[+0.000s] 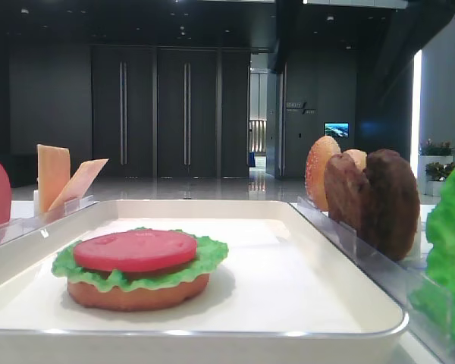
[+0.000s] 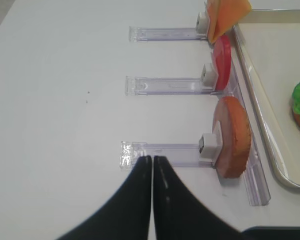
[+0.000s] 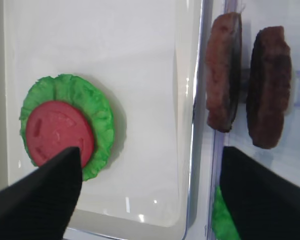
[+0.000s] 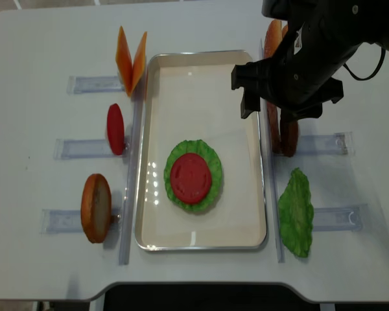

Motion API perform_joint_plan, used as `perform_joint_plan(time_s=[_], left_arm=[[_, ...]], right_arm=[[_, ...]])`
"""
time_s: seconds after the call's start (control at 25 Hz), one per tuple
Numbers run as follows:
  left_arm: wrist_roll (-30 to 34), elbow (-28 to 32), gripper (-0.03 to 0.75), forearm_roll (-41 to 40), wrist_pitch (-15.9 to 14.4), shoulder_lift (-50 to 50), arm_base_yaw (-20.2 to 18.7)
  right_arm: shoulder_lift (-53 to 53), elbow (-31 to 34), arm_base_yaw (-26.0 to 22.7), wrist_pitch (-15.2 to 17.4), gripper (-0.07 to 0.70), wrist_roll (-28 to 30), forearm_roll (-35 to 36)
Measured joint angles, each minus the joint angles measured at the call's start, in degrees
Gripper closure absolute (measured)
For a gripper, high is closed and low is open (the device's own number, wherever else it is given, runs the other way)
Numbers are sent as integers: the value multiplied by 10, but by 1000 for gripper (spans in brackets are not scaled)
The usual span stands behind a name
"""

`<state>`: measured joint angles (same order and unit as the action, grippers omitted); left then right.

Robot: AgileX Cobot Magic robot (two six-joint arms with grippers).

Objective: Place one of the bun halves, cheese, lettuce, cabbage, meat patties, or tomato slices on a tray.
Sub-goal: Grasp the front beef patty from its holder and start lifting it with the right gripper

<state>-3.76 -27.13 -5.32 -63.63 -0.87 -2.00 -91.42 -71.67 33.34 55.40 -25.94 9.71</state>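
Observation:
The white tray holds a stack of a bun half, lettuce and a tomato slice. My right gripper hangs open above the tray's right rim, with nothing between its fingers. Two meat patties stand on edge in a rack just right of that rim. My left gripper is shut and empty over the table. It is well short of the rack that holds an upright bun half. No cabbage shows.
Left of the tray, clear racks hold cheese, a tomato slice and a bun half. On the right stand a sesame bun half and a loose lettuce leaf. The right arm hides part of the patties from above.

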Motion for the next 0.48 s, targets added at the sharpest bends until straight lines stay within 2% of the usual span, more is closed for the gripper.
perform_joint_plan(time_s=[0.24,0.48], left_arm=[[0,0,715,0,0,0,0],[0,0,715,0,0,0,0]], right_arm=[[-32,-16,5,-6,92,0,-1],[-55,-21,13,-16,92,-16,-37]])
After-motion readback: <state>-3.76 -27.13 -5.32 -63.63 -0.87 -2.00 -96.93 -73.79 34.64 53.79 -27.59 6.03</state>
